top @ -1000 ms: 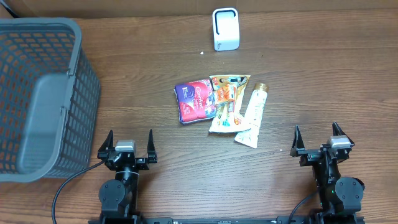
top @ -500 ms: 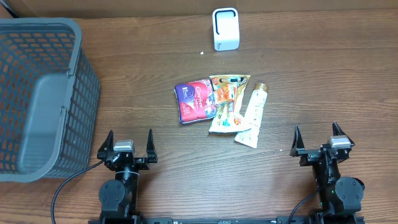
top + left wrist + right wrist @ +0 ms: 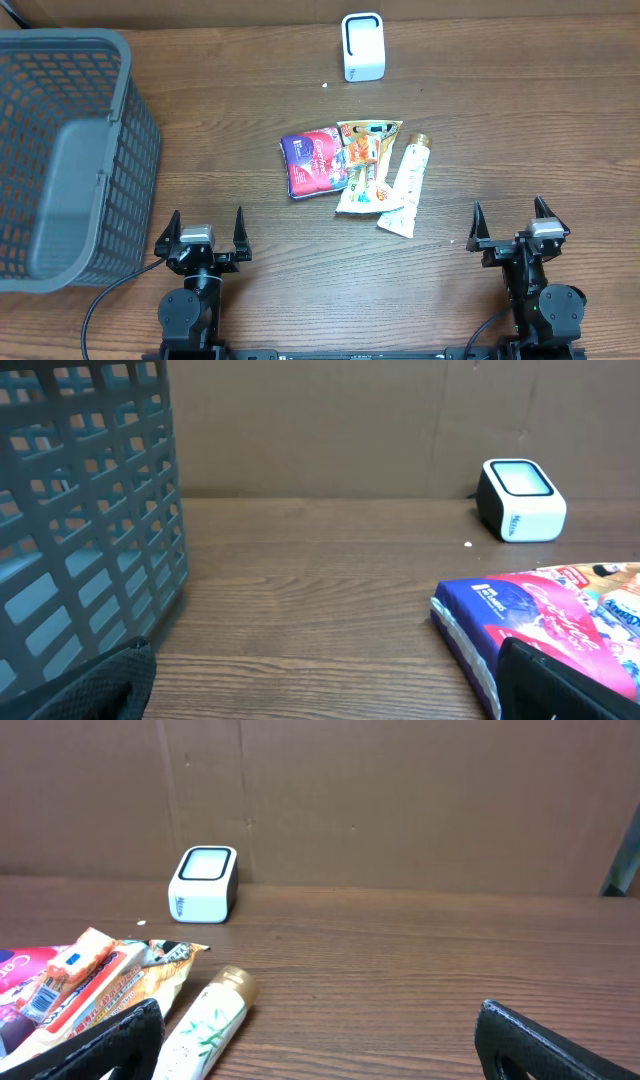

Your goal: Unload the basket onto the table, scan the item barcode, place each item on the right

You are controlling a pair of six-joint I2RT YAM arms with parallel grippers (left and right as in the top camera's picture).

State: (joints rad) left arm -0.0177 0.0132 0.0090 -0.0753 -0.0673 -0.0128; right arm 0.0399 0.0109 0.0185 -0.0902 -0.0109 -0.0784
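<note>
Both claws apart, empty.
Our left gripper (image 3: 206, 230) sits at 8 o'clock, right gripper (image 3: 510, 224) at 4; overlapping packets (image 3: 315, 163) and tube (image 3: 405, 185) lie at centre, scanner (image 3: 362, 46) at 12, basket (image 3: 70, 150) cut off at 9.

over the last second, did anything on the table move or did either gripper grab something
Nothing visibly changed. The left gripper and right gripper stay open near the front edge, holding nothing. The purple packet, orange snack packet, cream tube, white scanner and grey basket lie where they were.
</note>
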